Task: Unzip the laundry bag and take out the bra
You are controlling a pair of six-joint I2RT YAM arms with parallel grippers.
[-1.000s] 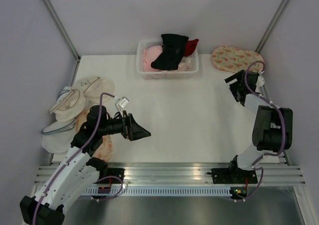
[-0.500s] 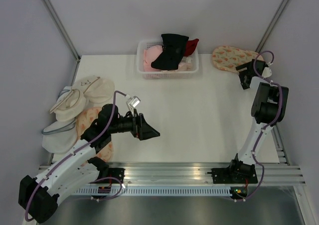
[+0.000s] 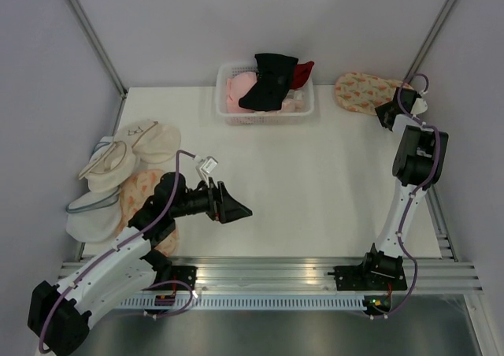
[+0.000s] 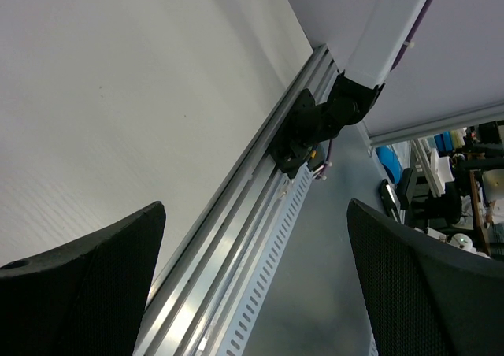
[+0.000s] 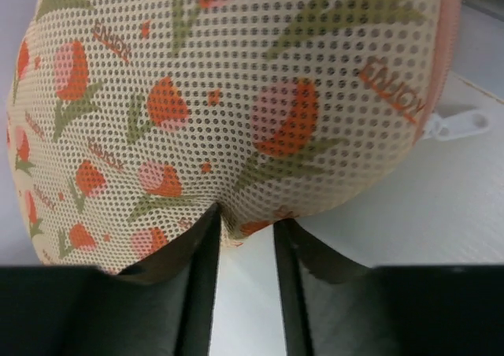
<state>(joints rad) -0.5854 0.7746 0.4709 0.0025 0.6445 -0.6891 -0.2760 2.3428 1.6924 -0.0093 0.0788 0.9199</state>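
The laundry bag (image 3: 365, 91) lies flat at the back right of the table, peach mesh with an orange-and-green flower print. My right gripper (image 3: 385, 109) is at its right end. In the right wrist view the mesh (image 5: 236, 80) fills the top. Its lower edge is puckered and pinched between my right gripper's (image 5: 246, 214) narrowed jaws. The white zipper pull (image 5: 458, 124) lies off to the right by the pink edging (image 5: 446, 49). The bra is hidden. My left gripper (image 3: 240, 211) hovers open and empty over the near left table, and its wrist view shows the fingers (image 4: 87, 277) wide apart.
A white basket (image 3: 223, 116) at the back centre holds a black garment (image 3: 269, 82), a pink one (image 3: 239, 90) and a red one (image 3: 302, 72). Cream domed pouches (image 3: 118, 163) and an orange printed pouch (image 3: 140, 189) are piled at the left. An aluminium rail (image 3: 268, 273) runs along the near edge.
My right arm reached back to the bag's right end and its jaws narrowed onto the mesh edge. My left arm shifted a little to the right, still open.
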